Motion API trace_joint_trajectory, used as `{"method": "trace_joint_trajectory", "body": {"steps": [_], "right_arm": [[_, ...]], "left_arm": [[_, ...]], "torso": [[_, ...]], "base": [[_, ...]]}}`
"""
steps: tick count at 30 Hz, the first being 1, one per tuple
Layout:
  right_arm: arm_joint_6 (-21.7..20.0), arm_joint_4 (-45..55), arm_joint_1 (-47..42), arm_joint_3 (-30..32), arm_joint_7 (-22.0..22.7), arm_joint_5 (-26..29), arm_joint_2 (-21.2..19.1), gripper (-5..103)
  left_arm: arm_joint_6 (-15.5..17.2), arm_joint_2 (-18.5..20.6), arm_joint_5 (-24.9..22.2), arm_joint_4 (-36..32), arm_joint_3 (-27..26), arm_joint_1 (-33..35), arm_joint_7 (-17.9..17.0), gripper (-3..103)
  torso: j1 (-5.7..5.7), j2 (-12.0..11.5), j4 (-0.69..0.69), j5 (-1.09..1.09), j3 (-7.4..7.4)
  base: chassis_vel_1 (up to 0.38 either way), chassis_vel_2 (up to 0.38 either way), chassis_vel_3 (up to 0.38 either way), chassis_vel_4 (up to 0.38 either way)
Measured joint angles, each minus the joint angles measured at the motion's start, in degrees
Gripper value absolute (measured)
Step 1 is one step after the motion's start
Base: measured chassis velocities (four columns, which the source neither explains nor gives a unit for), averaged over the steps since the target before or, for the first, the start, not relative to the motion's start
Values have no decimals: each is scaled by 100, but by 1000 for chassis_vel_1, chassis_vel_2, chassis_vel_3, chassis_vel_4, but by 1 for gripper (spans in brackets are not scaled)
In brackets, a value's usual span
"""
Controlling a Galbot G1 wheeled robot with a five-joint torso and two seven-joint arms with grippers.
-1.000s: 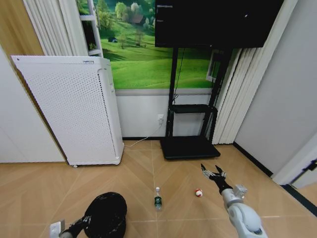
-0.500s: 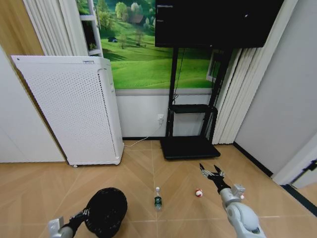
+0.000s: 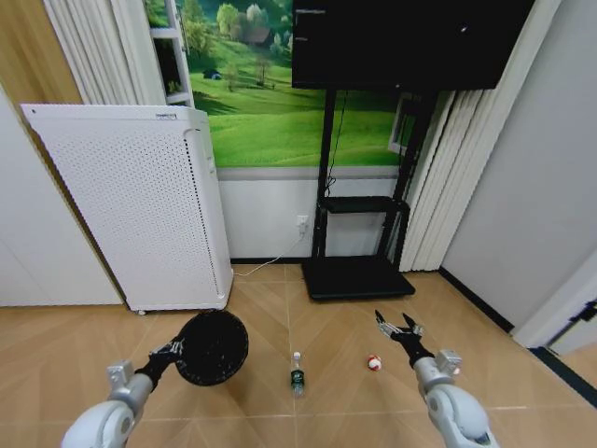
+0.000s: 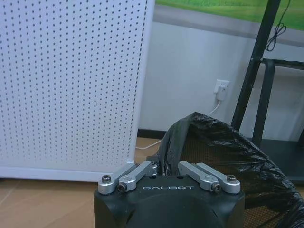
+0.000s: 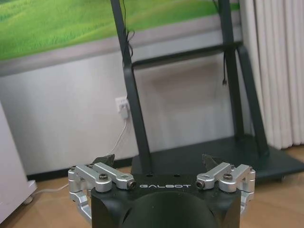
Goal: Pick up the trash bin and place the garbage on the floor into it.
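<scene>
The left gripper (image 3: 174, 351) holds the trash bin (image 3: 213, 347) off the floor (image 3: 326, 322) at the left, fingers clamped on its bag-lined rim — the bin tilted with its mouth facing the camera. Just right of it on the floor stands the clear bottle (image 3: 297, 371), and farther right a red-and-white scrap (image 3: 374, 363). The right gripper (image 3: 394, 326) hovers just beyond the scrap, fingers apart.

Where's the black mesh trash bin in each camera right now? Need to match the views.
Head view: black mesh trash bin, lower left, lifted by the left gripper.
Left wrist view: bin's bag-lined rim directly ahead of the gripper, which is shut on it.
Right wrist view: not in it.
Shared landmark: white perforated appliance, also behind the bin at the left wrist.
</scene>
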Motion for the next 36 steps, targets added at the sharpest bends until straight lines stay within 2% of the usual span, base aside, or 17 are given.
{"method": "trace_joint_trajectory", "body": {"steps": [6,9,13,16,17,18,19,20,21,22,23,24,26,30,32,33,36], "right_arm": [[-396,-386,106,-305,-212,306,34,100],[-716,-540,161,-573,-303,451,-20,100],[-830,-734,281,-879,-350,414,-64,100],[-848,-766,304,-934,-354,412,-75,100],[-886,-918,402,-1204,-411,428,-181,100],[-886,-918,402,-1204,-411,428,-181,100],[-786,-1139,514,-1497,-625,423,-334,100],[-416,-1579,794,-1922,-1157,286,-756,100],[-416,-1579,794,-1922,-1157,286,-756,100],[-149,-1879,1066,-2228,-1462,164,-1062,100],[-67,-2079,1250,-2494,-1519,117,-1236,100],[-67,-2079,1250,-2494,-1519,117,-1236,100],[-49,-2327,1509,-2921,-1449,95,-1348,100],[-118,-2495,1694,-3277,-1339,58,-1272,100],[-208,-2735,1843,-3572,-1165,41,-937,100],[-208,-2735,1843,-3572,-1165,41,-937,100],[-274,-2905,1884,-3692,-1022,13,-602,100]], "left_arm": [[-297,165,106,-24,-32,-160,73,7],[-466,360,30,19,-94,-426,-19,7],[-499,586,-116,54,-136,-698,-109,7],[-499,610,-129,57,-136,-727,-112,7],[-499,718,-190,59,-121,-864,-131,7],[-499,718,-190,59,-121,-864,-131,7],[-484,775,-214,42,-95,-904,-159,7],[-451,824,-241,-43,-67,-900,-168,7],[-451,824,-241,-43,-67,-900,-168,7],[-433,847,-270,-134,-65,-838,-169,7],[-422,864,-293,-198,-69,-766,-173,7],[-422,864,-293,-198,-69,-766,-173,7],[-418,922,-350,-311,-94,-669,-198,7],[-378,1021,-470,-446,-107,-637,-282,7],[-300,1178,-671,-579,-106,-715,-414,7],[-300,1178,-671,-579,-106,-715,-414,7],[-239,1351,-824,-665,-103,-809,-477,7]], "torso": [[0,0,2,0,0],[0,0,0,1,0],[0,0,0,2,0],[0,0,0,1,0],[0,0,0,1,0],[0,0,0,1,0],[0,0,-5,1,0],[0,0,0,5,1],[0,0,0,5,1],[0,0,1,-3,0],[0,0,1,-2,0],[0,0,1,-2,0],[0,1,0,1,0],[0,1,0,0,0],[0,0,1,2,0],[0,0,1,2,0],[0,0,0,1,0]], "base": [[0,0,0,0],[0,0,0,0],[0,0,0,0],[0,0,0,0],[0,0,0,0],[0,0,0,0],[0,0,0,0],[0,0,0,0],[0,0,0,0],[0,0,0,0],[0,0,0,0],[0,0,0,0],[0,0,0,0],[0,0,0,0],[0,0,0,0],[0,0,0,0],[0,0,0,0]]}}
